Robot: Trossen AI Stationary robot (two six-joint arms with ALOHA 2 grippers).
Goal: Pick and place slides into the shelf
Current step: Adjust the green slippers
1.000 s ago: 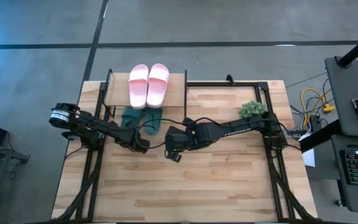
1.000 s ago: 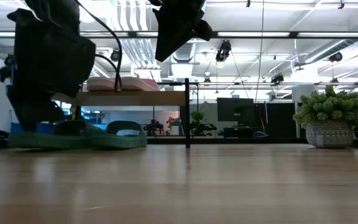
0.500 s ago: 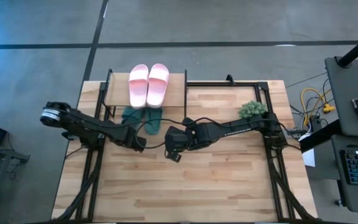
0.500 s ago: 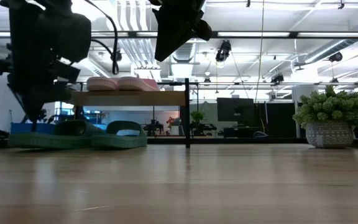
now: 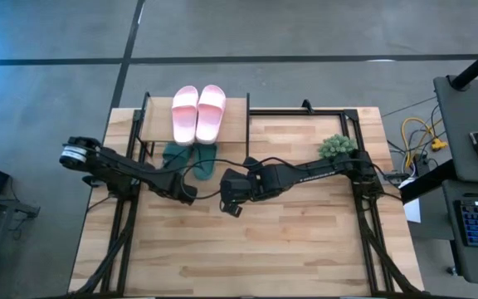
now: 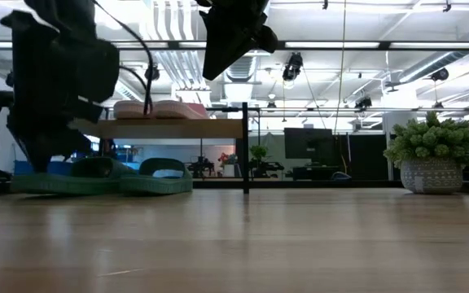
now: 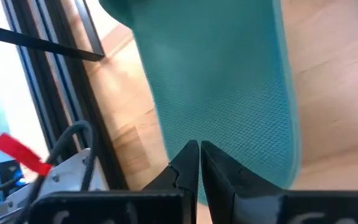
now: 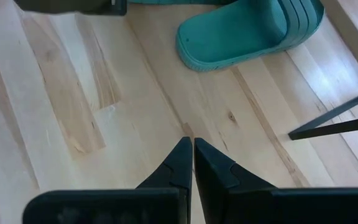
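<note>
Two pale pink slides (image 5: 197, 112) lie side by side on the top board of the shelf (image 5: 235, 120). Two dark green slides (image 5: 189, 158) rest flat on the table under that board, heels sticking out toward the near edge. My left gripper (image 7: 199, 152) is shut and points steeply down over the heel end of the left green slide (image 7: 229, 81). My right gripper (image 8: 192, 149) is shut and hangs over bare table a little nearer than, and to the right of, the right green slide (image 8: 247, 31). My left gripper's shut fingertips stand right at the heel end (image 7: 241, 168) of the left green slide, coming from the near side and slanting down. Whether they touch it I cannot tell. The slide lies flat on the table.
A small potted plant (image 5: 337, 147) stands at the table's far right. The shelf's thin black legs (image 6: 245, 155) stand on the table beside the green slides. Bare wood (image 5: 247, 249) stretches toward the near edge.
My left arm's upper part has swung a little toward the table's left edge and back, and its wrist has rolled slightly. Its gripper has stayed by the green slides' heels. The slides have not moved.
</note>
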